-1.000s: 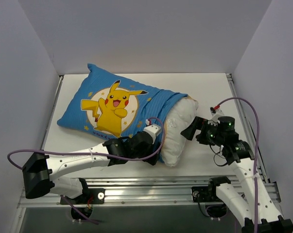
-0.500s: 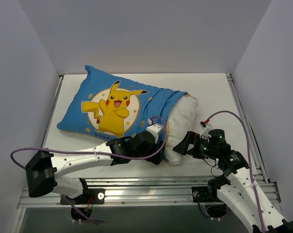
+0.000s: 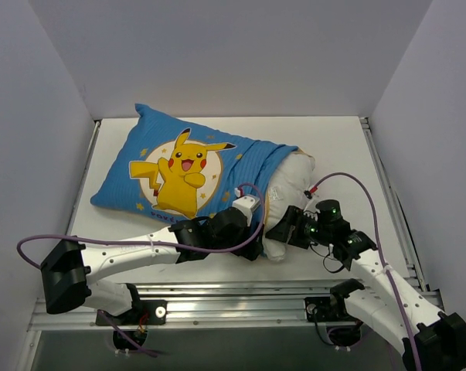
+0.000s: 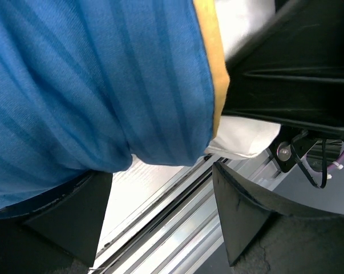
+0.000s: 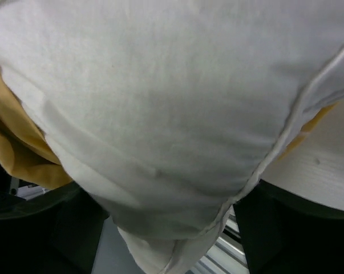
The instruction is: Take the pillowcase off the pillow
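Working at the open mouth of the pillowcase (image 3: 178,166), spread from the far left of the table (image 3: 341,139) down toward the near middle, Pikachu side up. Shows the pillow (image 3: 294,182) bulging out of the right end only, most of it inside the case, so barely started by the look of it. Finds the left gripper (image 3: 252,241) at the near corner of the opening, fingers apart on either side of the blue cloth and its yellow hem (image 4: 209,57), clamped on nothing yet; seems placed there to pinch the hem and drag the case leftward. Finds the right gripper (image 3: 285,230) just beside it, close against the exposed white corner, fingers likewise spread wide with the stuffing swelling between them in the wrist view; probably meant to grab the pillow and anchor it, or pull it the other way. Crowds both heads nearly into touch at the same corner, near the metal rail (image 4: 177,228). Calls next for closing each pincer on its own layer only: risks catching hem with pillow on the right, or pillow with hem on the left, and moving both as one.
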`<state>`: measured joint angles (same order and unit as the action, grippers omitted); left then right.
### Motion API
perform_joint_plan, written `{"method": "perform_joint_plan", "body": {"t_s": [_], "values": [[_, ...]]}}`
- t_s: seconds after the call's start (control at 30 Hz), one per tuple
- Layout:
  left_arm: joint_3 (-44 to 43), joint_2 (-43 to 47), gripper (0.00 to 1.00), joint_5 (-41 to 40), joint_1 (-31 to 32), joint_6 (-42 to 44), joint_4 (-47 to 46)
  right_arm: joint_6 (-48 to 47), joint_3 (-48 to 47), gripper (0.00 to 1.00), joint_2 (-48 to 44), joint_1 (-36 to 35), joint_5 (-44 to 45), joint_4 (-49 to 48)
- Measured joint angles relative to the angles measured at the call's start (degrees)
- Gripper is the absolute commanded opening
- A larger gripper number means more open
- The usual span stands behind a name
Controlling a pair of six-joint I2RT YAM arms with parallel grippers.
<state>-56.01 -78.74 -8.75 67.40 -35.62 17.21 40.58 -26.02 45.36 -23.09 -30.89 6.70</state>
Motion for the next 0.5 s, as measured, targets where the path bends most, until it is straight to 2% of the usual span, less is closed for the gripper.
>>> {"method": "perform_joint_plan", "body": {"t_s": [0.07,0.1,0.2,0.4,0.5], "values": [[-0.13,-0.37,0.78,-0.02,0.02,-0.17,-0.33,0.55,0.61,0.42,0.90,-0.20,0.07,-1.44],[-0.22,-0.70,0.78,-0.04,0.02,-0.20,-0.39,0.96,0.92,0.26,1.25,-0.22,0.09,-2.16],[-0.39,-1.88,0.76,-0.20,0.02,-0.33,-0.85,1.77,1.18,0.02,1.57,-0.28,0.13,-4.17],[-0.44,-3.85,0.67,-0.76,0.02,-1.22,-1.66,1.86,0.57,0.00,1.62,-0.68,0.70,-4.35],[-1.01,-5.03,0.53,-0.96,0.02,-1.51,-2.03,1.84,-0.55,0.00,1.68,-0.94,1.29,-3.17]]}}
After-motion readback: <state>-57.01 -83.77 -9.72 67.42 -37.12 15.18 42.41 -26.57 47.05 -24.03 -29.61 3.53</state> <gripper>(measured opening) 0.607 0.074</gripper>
